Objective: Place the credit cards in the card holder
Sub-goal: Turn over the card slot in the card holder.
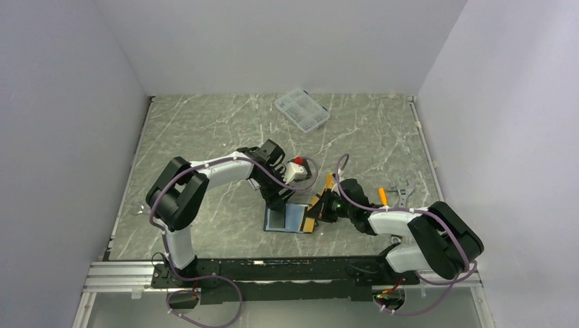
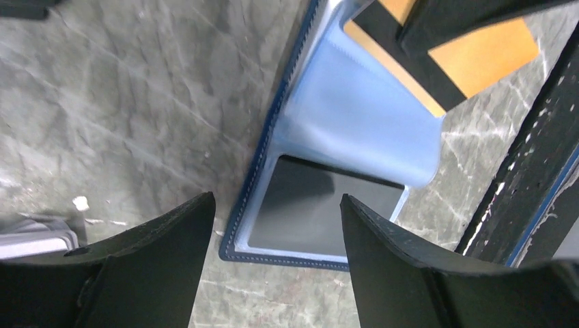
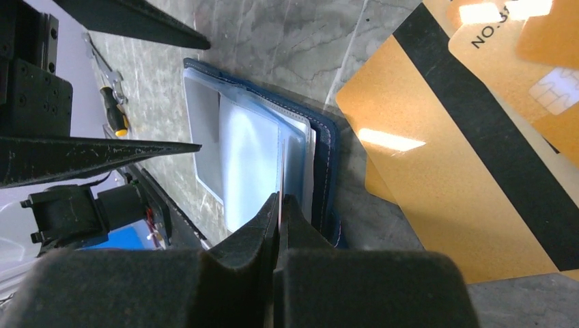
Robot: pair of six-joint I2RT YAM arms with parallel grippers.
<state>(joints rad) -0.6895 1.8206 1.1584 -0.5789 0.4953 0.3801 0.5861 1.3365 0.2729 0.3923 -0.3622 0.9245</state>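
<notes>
My left gripper (image 2: 276, 205): It is open wide and holds nothing. It hangs right over the card holder.
My right gripper (image 3: 278, 199): It is squeezed tight on a thin sheet (image 3: 280, 171) that I see only from its edge. I cannot tell if it is a card or one of the clear pockets.
Card holder (image 2: 355, 116): It lies open on the worktop (image 2: 136, 102), blue side up, between my two grippers. Its near end sits under the gap of my left fingers. My right gripper is at its other end.
Black card (image 2: 321, 212): It is already tucked in a pocket, right below my left gripper.
Orange-gold cards (image 3: 444, 178): They lie just beside the card holder, on my right gripper's side. One pokes over its corner.
Why I stand like this: I think my left gripper waits on top so it can press the card holder down and stop it sliding. My right gripper pinches from the side so the thin sheet can go in or lift.
What is left: The orange-gold cards are not in yet.
</notes>
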